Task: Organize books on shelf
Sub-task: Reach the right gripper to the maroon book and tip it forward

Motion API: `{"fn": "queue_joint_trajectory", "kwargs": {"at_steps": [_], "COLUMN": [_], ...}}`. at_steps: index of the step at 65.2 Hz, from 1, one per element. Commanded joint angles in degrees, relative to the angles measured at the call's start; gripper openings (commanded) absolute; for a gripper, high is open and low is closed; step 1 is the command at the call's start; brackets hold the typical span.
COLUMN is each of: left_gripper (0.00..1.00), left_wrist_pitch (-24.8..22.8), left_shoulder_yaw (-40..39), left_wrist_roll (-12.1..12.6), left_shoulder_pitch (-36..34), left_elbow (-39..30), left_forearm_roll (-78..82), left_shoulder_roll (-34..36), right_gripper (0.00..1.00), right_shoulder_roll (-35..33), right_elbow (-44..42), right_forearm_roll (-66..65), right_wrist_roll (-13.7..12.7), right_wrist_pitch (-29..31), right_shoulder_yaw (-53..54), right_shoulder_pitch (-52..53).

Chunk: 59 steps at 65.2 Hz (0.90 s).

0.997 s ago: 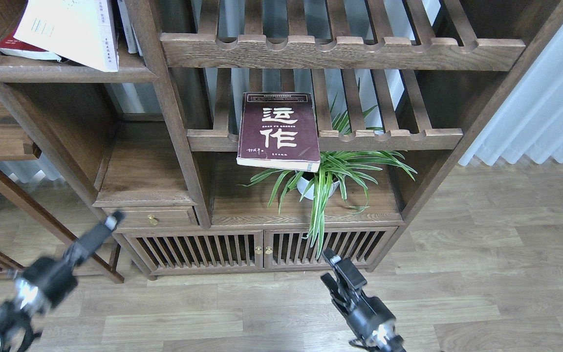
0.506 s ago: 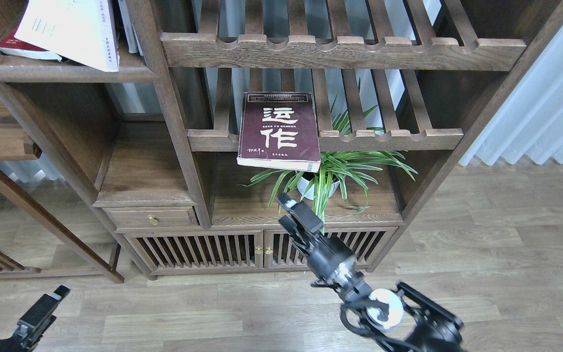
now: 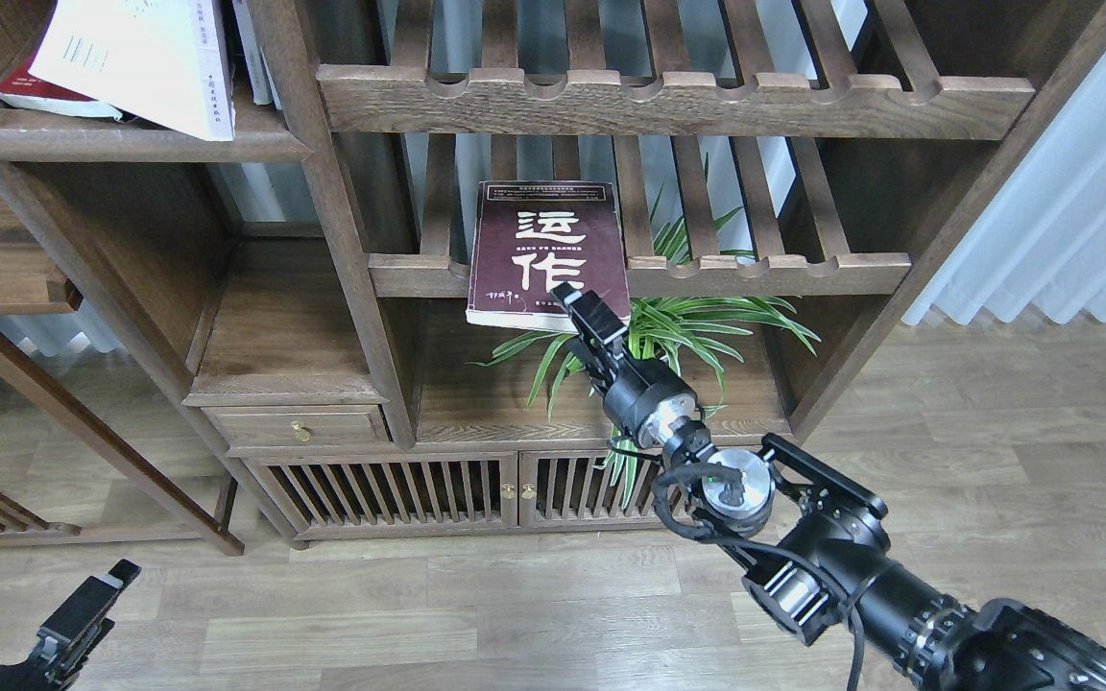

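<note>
The right pincer is at the front edge of the dark maroon book with big white letters; open or closed, I cannot tell. The left pincer hangs low, unclear too.

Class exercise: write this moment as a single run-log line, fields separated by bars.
right gripper: at front edge of maroon book, grip unclear | book: flat on slatted rack, overhanging | left gripper: low, idle

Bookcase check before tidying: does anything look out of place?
Yes. The maroon book lies flat on a slatted rack, overhanging its front edge above the plant. The cream-white book leans tilted on the upper-left shelf.
</note>
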Motion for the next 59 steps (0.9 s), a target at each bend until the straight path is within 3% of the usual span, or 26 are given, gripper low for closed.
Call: {"fn": "queue_joint_trajectory", "kwargs": {"at_steps": [1,7,10,13,27,30,34,50,59], "left_gripper": [0.99,0.99,0.99,0.99,0.99,0.99,0.99,0.99,0.99], "left_wrist_pitch": [0.0,0.0,0.0,0.0,0.0,0.0,0.0,0.0,0.0], "left_shoulder_yaw": [-0.18,-0.44,-0.53,-0.7,-0.88,-0.88,-0.88,-0.79,-0.44], "left_wrist_roll": [0.0,0.0,0.0,0.0,-0.09,-0.18,-0.27,-0.27,-0.27], "left_shoulder_pitch": [0.0,0.0,0.0,0.0,0.0,0.0,0.0,-0.26,-0.53], "left_elbow": [-0.01,-0.01,-0.01,-0.01,-0.01,-0.01,-0.01,0.34,0.51], "left_forearm_roll": [0.06,-0.03,-0.03,-0.03,-0.03,-0.03,-0.03,-0.03,-0.03], "left_shoulder_roll": [0.0,0.09,0.09,0.09,0.09,0.09,0.09,0.09,0.09], "right_gripper": [0.96,0.9,0.83,0.69,0.38,0.29,0.05,0.03,0.03], "right_shoulder_roll": [0.0,0.0,0.0,0.0,0.0,0.0,0.0,0.0,0.0], "right_elbow": [-1.0,-1.0,-1.09,-1.18,-1.26,-1.26,-1.26,-0.3,6.2], "right_forearm_roll": [0.69,2.1,3.33,5.43,9.4,9.31,9.31,8.17,8.43], "right_wrist_roll": [0.0,0.0,0.08,0.08,0.96,0.96,1.05,-0.88,-2.82], "right_wrist_pitch": [-4.93,-7.05,-7.31,-7.31,-6.87,-6.7,-5.65,0.77,6.31], "right_shoulder_yaw": [-0.38,-0.38,-0.38,-0.3,-0.3,-0.21,-0.12,-2.32,-1.62], "right_shoulder_pitch": [0.9,1.61,2.13,2.83,4.42,4.51,4.42,3.89,1.61]}}
